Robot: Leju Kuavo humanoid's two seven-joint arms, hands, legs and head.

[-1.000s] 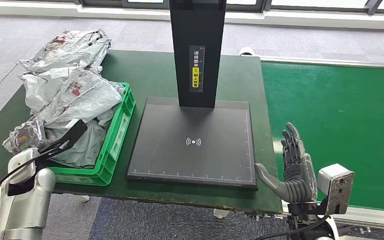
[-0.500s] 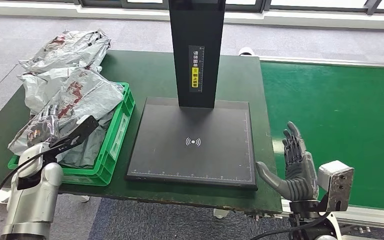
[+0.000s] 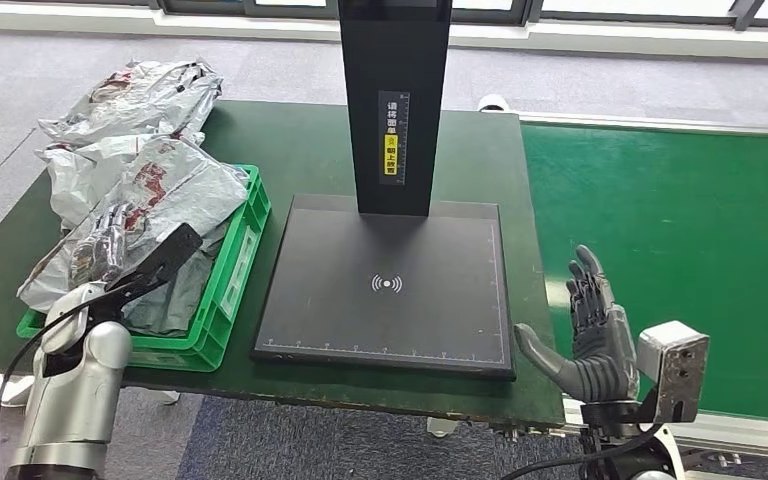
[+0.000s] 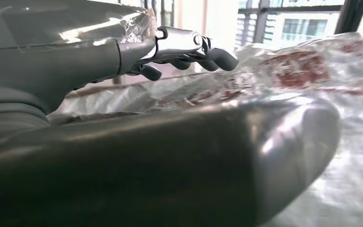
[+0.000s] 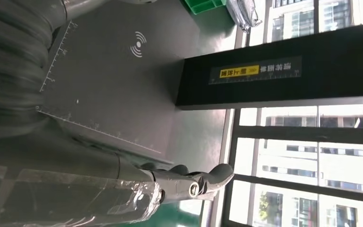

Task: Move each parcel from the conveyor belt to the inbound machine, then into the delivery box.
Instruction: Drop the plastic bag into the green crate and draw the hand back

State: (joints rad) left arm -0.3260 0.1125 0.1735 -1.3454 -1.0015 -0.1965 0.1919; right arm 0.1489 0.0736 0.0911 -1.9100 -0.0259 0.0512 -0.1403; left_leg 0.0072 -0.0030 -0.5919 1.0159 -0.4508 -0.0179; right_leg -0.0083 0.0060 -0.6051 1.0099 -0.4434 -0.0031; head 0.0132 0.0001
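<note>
Head view: the open, empty left hand [image 3: 100,245] hovers directly over crinkled silver plastic parcels [image 3: 155,190] heaped in the green plastic crate [image 3: 230,290], the spread, empty right hand [image 3: 590,335] far off.

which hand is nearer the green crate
Left. The left hand is over the silver parcels piled in the green crate; the right hand is across the scanner plate, by the conveyor belt.

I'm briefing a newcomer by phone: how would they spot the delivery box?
Start at the dark green table; at its left end, beside the flat black scanner plate, sits a green plastic crate. It is bright green, and crumpled silver parcels overflow it.
</note>
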